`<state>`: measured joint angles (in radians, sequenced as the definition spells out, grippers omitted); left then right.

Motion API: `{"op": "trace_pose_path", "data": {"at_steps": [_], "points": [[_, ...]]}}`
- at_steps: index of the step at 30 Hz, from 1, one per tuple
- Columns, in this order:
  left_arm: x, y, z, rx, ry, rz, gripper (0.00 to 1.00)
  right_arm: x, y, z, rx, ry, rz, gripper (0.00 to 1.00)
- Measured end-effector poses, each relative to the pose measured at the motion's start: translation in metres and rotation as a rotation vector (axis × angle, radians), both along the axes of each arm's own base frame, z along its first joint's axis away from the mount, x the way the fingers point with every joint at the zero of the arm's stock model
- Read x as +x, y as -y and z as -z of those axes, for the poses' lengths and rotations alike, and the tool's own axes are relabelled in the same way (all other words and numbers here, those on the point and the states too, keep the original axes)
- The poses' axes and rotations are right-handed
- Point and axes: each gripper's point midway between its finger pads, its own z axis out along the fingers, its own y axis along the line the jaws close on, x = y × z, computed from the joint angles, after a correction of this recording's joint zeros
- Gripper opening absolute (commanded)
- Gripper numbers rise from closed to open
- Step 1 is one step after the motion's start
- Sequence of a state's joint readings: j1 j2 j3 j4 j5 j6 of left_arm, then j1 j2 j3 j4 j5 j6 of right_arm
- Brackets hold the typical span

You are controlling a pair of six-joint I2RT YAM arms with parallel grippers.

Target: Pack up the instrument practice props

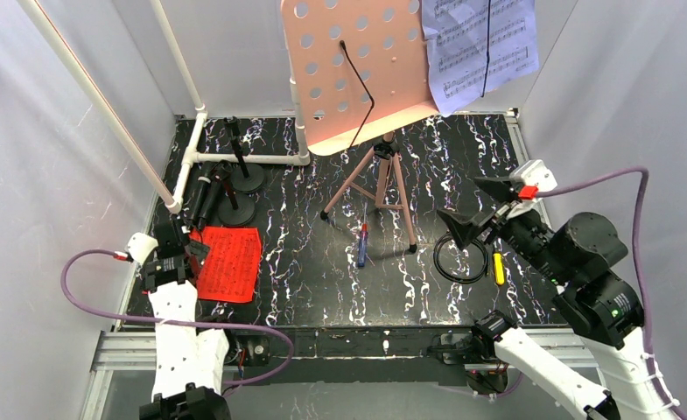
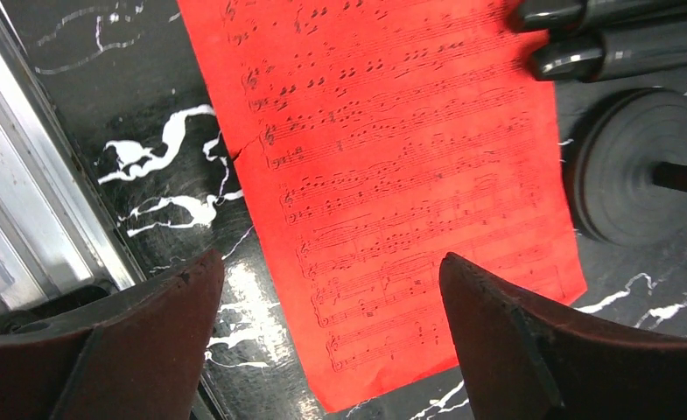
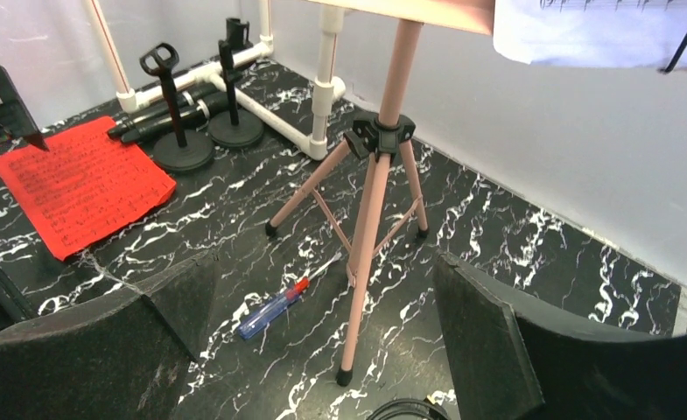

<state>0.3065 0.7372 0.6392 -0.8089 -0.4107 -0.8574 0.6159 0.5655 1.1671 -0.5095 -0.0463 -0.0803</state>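
The pink hole-punched rack (image 1: pixel 357 70) stands on its tripod legs (image 1: pixel 380 184) at mid-table, with a white music sheet (image 1: pixel 480 48) against its right side. A red music sheet (image 1: pixel 228 262) lies flat at the front left. My left gripper (image 1: pixel 198 249) hovers open over its near corner (image 2: pixel 392 175), holding nothing. Two black microphones (image 1: pixel 204 197) lie beside two round black bases (image 1: pixel 236 210), also in the left wrist view (image 2: pixel 641 166). My right gripper (image 1: pixel 478 206) is open and empty, facing the tripod's near leg (image 3: pixel 366 254).
A white pipe frame (image 1: pixel 243 157) runs along the back left. A blue and red screwdriver (image 1: pixel 361 245) lies by the tripod. A black cable coil (image 1: pixel 460 258) and a yellow-handled tool (image 1: pixel 498 267) lie under the right gripper. White walls enclose the table.
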Motion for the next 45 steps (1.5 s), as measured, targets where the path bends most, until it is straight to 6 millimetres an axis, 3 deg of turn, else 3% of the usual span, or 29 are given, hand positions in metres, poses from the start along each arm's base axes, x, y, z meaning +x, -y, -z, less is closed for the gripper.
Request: {"op": "trace_pose_path", "data": {"at_steps": [6, 12, 17, 21, 25, 29, 33, 37, 40, 45], "points": [[0.010, 0.001, -0.031, 0.054, 0.069, 0.124, 0.98, 0.012, -0.005, 0.021, -0.032, -0.097, 0.022, 0.99], [0.029, 0.018, -0.072, 0.110, 0.191, 0.357, 0.98, 0.026, -0.013, 0.052, -0.051, -0.211, 0.051, 0.99], [0.052, 0.061, -0.108, 0.130, 0.319, 0.682, 0.98, 0.041, -0.020, 0.087, -0.086, -0.315, 0.083, 0.98], [0.058, 0.095, -0.131, 0.129, 0.398, 0.903, 0.98, 0.052, -0.027, 0.097, -0.103, -0.360, 0.094, 0.97], [0.057, 0.121, -0.168, 0.147, 0.497, 1.057, 0.98, 0.064, -0.027, 0.077, -0.103, -0.344, 0.134, 0.97], [0.048, 0.149, -0.218, 0.153, 0.635, 1.199, 0.98, 0.070, -0.013, 0.031, -0.066, -0.253, 0.204, 0.97], [0.038, 0.178, -0.255, 0.121, 0.739, 1.341, 0.98, 0.073, 0.005, -0.011, -0.036, -0.156, 0.286, 0.97], [0.037, 0.195, -0.272, 0.091, 0.785, 1.424, 0.98, 0.075, 0.007, -0.020, -0.035, -0.130, 0.298, 0.96], [0.047, 0.204, -0.268, 0.054, 0.774, 1.465, 0.98, 0.081, -0.008, -0.002, -0.048, -0.149, 0.246, 0.96], [0.063, 0.213, -0.243, 0.004, 0.727, 1.506, 0.98, 0.091, -0.040, 0.087, -0.125, -0.296, 0.144, 0.97]]}}
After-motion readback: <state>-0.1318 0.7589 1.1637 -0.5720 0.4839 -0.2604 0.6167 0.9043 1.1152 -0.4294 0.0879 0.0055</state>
